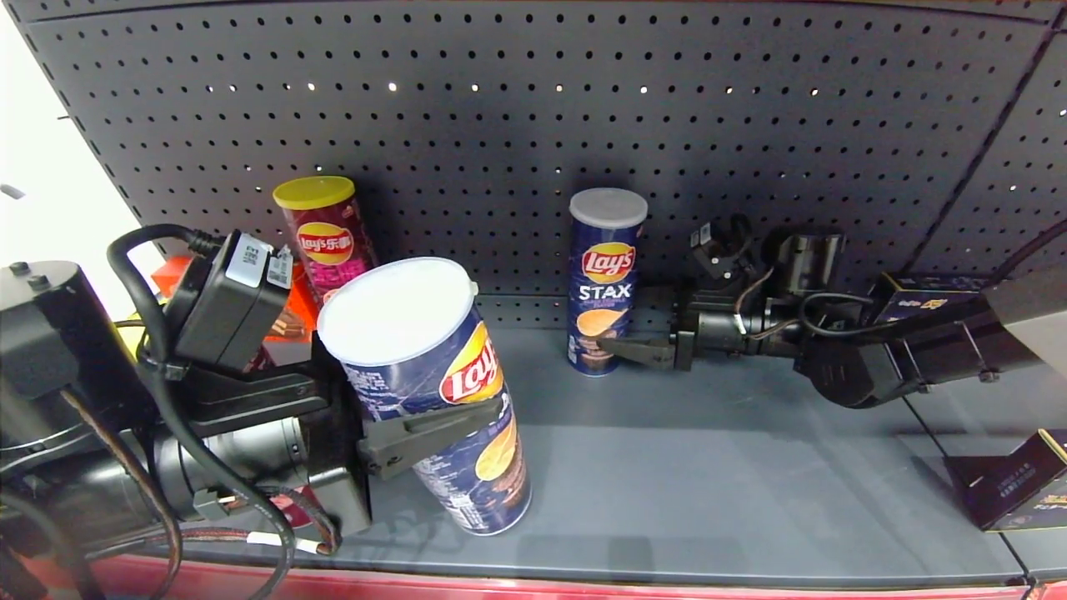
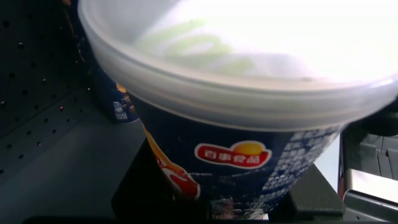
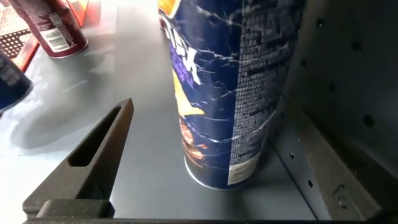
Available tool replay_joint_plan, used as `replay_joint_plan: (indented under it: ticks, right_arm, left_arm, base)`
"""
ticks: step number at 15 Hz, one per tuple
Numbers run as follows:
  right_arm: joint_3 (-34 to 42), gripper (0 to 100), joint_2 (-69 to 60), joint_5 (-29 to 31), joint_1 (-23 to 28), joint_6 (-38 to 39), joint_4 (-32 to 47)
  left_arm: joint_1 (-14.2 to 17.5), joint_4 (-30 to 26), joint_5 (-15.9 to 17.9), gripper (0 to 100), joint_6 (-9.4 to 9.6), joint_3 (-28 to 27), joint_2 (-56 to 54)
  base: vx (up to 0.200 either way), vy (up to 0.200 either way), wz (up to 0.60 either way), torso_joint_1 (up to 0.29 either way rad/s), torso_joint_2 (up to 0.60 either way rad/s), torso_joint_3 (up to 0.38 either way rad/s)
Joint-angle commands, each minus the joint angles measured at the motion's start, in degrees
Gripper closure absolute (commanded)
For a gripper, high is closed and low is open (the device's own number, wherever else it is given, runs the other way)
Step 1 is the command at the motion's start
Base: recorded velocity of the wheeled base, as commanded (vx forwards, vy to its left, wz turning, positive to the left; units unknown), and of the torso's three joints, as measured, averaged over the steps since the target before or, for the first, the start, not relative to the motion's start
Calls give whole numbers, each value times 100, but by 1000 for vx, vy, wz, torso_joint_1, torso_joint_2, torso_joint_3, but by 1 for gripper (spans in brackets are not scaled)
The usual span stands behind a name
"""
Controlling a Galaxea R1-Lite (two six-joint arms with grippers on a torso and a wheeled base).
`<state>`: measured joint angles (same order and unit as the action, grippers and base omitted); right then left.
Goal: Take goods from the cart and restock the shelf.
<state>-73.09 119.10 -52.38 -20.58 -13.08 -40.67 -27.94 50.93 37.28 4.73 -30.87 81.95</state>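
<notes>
A blue chip can [image 1: 433, 383] with a white lid hangs tilted above the front left of the grey shelf [image 1: 708, 467], and my left gripper [image 1: 433, 408] is shut on its middle. The same can [image 2: 249, 124] looms close in the left wrist view. A second blue chip can [image 1: 604, 283] stands upright at the back of the shelf near the pegboard. My right gripper [image 1: 613, 337] is open at its lower part. In the right wrist view one finger [image 3: 87, 162] stands apart from this can [image 3: 230, 93].
A maroon can [image 1: 325, 233] with a yellow lid stands at the back left, by orange packs [image 1: 171, 275]. Dark boxes [image 1: 1017, 483] sit at the right end, another [image 1: 925, 296] behind the right arm. Bare shelf lies in the middle front. A red strip [image 1: 583, 587] edges the shelf.
</notes>
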Motion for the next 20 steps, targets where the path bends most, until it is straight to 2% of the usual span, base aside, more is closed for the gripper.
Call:
replay_joint_plan:
  ticks: [1,9,10,15,20]
  right_arm:
    - [-100,0,148,-9,-60,7,-3]
    - [-539,0,544,0,-236,16,-29]
    - [-557,100,544,18,-254,34,-38]
    - [-311,100,210,44,-263,42,-38]
    - [595,100,-757,62,-298,51,-64]
  left_arm:
    - [-1,4,-1,100,2,10,-3]
    - [8,4,-19,100,10,204,-29]
    - [8,4,-19,100,10,213,-29]
    - [8,13,-19,100,10,204,-29]
    - [8,13,-10,100,28,195,-29]
  base:
    - [0,0,0,0,0,0]
    - [0,0,0,0,0,0]
    - [0,0,0,0,0,0]
    - [0,0,0,0,0,0]
    - [0,0,0,0,0,0]
